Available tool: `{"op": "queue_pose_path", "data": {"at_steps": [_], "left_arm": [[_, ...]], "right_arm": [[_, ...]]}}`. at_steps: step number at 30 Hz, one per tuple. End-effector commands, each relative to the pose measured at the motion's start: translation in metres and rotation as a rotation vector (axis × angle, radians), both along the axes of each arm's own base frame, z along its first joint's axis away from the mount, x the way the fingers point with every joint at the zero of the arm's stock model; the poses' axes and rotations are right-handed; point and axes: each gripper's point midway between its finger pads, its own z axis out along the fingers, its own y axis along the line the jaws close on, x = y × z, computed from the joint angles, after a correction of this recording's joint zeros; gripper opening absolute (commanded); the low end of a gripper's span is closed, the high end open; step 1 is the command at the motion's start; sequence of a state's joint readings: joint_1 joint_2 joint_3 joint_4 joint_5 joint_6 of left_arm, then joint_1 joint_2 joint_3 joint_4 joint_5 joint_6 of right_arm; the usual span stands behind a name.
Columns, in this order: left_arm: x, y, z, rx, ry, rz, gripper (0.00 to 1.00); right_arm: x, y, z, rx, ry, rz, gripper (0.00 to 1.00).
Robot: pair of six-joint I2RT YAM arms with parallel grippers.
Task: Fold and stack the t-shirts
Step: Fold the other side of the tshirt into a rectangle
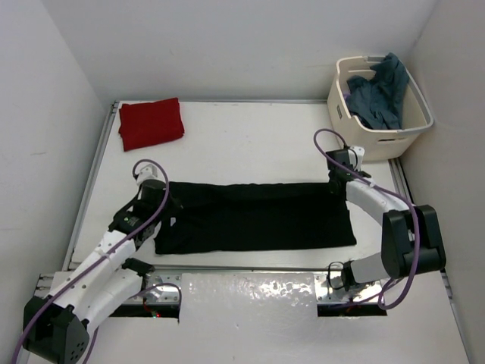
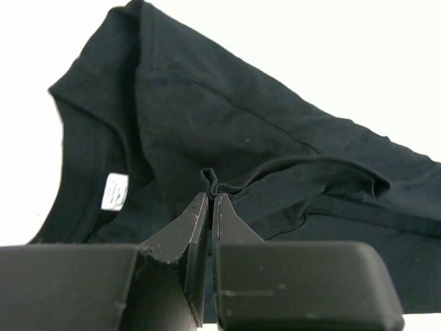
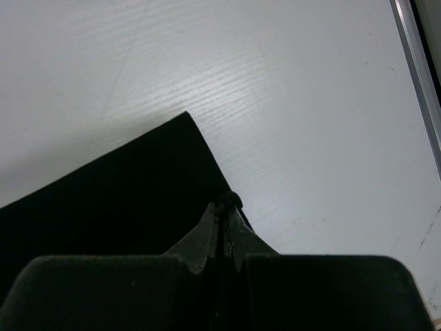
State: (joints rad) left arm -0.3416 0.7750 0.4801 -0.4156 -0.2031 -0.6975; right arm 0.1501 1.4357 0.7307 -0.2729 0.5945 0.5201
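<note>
The black t-shirt [image 1: 258,216] lies spread out long and flat on the white table [image 1: 250,144], in front of the two arms. The left gripper [image 2: 211,196] is squeezed tight on a little fold of the black cloth at the shirt's left end. This is near the neck hole, where a white tag [image 2: 116,192] shows. The right gripper [image 3: 224,207] is pinched on the edge of the black t-shirt at its right end, close to a corner.

The red t-shirt [image 1: 151,123] sits folded at the far left corner of the table. The blue-grey t-shirt [image 1: 379,95] is bunched up in the cream tub [image 1: 417,129] at the far right.
</note>
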Motion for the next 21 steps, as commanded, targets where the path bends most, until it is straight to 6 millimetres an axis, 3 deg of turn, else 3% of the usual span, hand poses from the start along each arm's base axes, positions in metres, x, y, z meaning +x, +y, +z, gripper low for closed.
{"op": "queue_pose_path", "data": {"at_steps": [1,4,7,8,9,11,12,14,15,16,17,19,21], "left_arm": [[-0.007,0.006,-0.008,0.009,0.039,0.042,0.00],[-0.013,0.002,-0.020,-0.014,0.086,0.036,0.00],[-0.034,-0.003,-0.045,-0.044,0.211,0.028,0.00],[-0.040,-0.004,-0.050,-0.055,0.248,0.037,0.10],[-0.047,-0.004,-0.058,-0.054,0.299,0.042,0.11],[-0.062,-0.011,-0.065,-0.081,0.375,0.015,0.11],[-0.066,-0.014,-0.067,-0.097,0.396,0.009,0.17],[-0.076,-0.023,-0.069,-0.136,0.429,-0.044,0.24],[-0.078,-0.022,-0.067,-0.131,0.438,-0.047,0.30],[-0.080,-0.020,-0.061,-0.118,0.446,-0.043,0.41],[-0.078,-0.022,-0.055,-0.117,0.433,-0.055,0.55],[-0.063,-0.025,-0.032,-0.133,0.370,-0.047,0.64],[-0.048,-0.033,-0.013,-0.167,0.291,-0.066,0.95]], "right_arm": [[-0.008,-0.002,0.003,-0.006,0.002,0.001,0.00],[-0.017,-0.006,0.002,-0.022,0.017,-0.009,0.00],[-0.024,-0.002,-0.007,0.005,0.048,-0.008,0.00],[-0.027,-0.001,-0.010,0.015,0.058,-0.013,0.13],[-0.034,-0.001,-0.015,0.017,0.086,-0.014,0.21],[-0.041,-0.001,-0.021,0.021,0.113,-0.016,0.24],[-0.048,-0.003,-0.024,0.015,0.138,-0.020,0.32],[-0.055,-0.006,-0.021,0.003,0.142,-0.030,0.40],[-0.060,-0.007,-0.021,0.002,0.157,-0.032,0.64],[-0.061,-0.006,-0.018,0.012,0.152,-0.035,0.77],[-0.061,-0.004,-0.011,0.030,0.132,-0.033,0.97],[-0.056,0.002,-0.004,0.057,0.105,-0.003,0.99],[-0.044,0.008,0.011,0.085,0.037,0.028,0.99]]}}
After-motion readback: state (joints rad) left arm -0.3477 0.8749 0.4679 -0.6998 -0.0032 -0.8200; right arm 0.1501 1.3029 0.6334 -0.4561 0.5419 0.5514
